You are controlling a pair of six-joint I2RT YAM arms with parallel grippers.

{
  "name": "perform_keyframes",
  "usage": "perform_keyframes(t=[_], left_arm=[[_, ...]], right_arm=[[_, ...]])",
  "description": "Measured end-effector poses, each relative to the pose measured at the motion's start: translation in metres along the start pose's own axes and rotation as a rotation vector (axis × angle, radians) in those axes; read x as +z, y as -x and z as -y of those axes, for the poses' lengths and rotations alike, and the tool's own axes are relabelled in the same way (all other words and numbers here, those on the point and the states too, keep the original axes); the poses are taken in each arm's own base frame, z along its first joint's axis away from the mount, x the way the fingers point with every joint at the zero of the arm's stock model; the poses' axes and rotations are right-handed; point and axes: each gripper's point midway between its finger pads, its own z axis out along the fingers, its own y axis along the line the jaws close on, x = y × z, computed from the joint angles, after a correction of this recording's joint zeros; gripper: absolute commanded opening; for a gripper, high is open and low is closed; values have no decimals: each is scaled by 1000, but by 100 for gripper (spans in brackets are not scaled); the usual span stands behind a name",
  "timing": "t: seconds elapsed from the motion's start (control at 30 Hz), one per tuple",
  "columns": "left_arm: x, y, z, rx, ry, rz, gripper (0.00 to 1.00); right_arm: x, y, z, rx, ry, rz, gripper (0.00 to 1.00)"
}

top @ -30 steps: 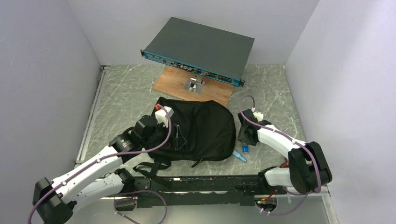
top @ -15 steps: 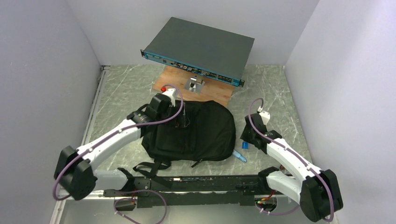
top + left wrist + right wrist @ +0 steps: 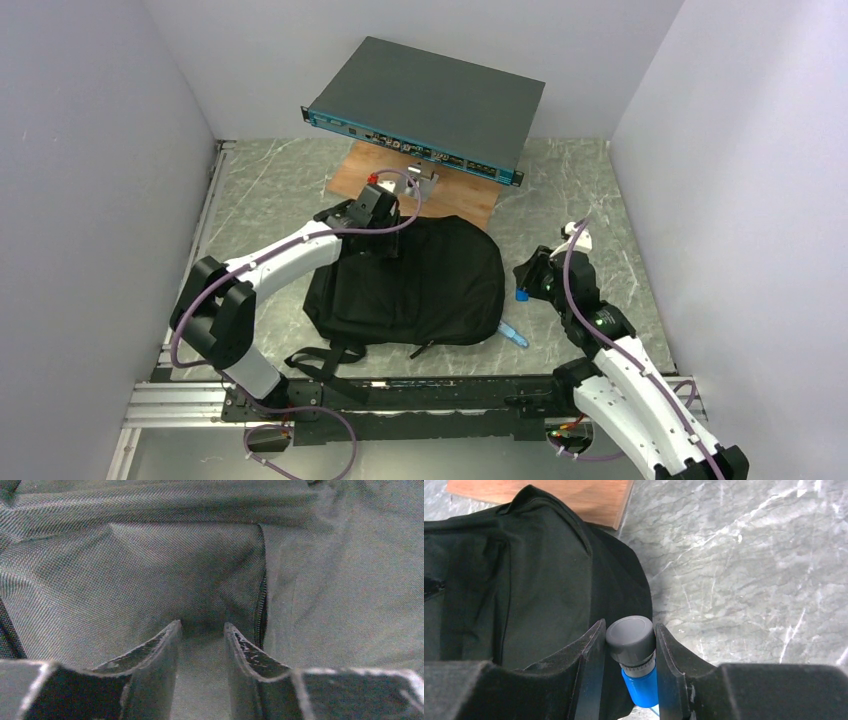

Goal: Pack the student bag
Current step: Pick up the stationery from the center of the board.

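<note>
**Backpack flat on the bench, one gripper on it, the other carrying a tube**

The large black soft fabric backpack (image 3: 425, 285) lies flat in the middle of the grey marbled bench (image 3: 270, 210). It sits closer to the near edge, and its shoulder straps (image 3: 320, 360) trail toward that edge.

The overhead view shows the left gripper (image 3: 388, 248) down on the bag's far left corner, but not its fingers. The left wrist view fills with the bag's woven cloth (image 3: 150, 565) and a zip line (image 3: 260, 600) running just right of the gripper (image 3: 200, 630). There the fingers (image 3: 162, 647) stand a narrow gap apart with their tips on the fabric. I cannot tell whether a fold is nipped between them.

The right gripper (image 3: 527, 283) hangs beside the bag's right edge. From above, only a blue speck (image 3: 521, 296) shows in it. The right wrist view makes it plain: the fingers (image 3: 594, 645) of the right gripper (image 3: 629, 625) pinch a blue plastic tube with a round grey cap (image 3: 630, 639), cap outward. Behind the tube are the bag's rounded edge (image 3: 524, 580) and the bare bench (image 3: 749, 555).

Only the overhead view shows a pale blue pen-like item (image 3: 512, 333) lying on the bench just beside the bag's near right corner. It also shows the flat dark grey rack-mount device with a teal front (image 3: 430, 100) raised over the far edge. A brown wooden board (image 3: 455, 195) lies under the device and touches the bag's far end; its corner also shows in the right wrist view (image 3: 549, 495).
</note>
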Motion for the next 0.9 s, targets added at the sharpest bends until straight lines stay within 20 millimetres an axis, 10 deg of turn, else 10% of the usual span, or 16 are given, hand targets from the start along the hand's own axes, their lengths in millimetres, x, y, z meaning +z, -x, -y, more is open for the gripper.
perform_keyframes(t=[0.37,0.63,0.77,0.9], left_arm=[[1,-27,-10,29,3,-18,67],[7,-35,23,125,-25,-13,91],[12,-35,25,155,20,-12,80],[18,-33,19,178,77,-9,43]], right_arm=[[3,-13,-6,-25,43,-58,0],[1,-15,-12,-23,77,-68,0],[0,-15,-14,-22,91,-71,0],[-3,-12,-22,-18,124,-77,0]])
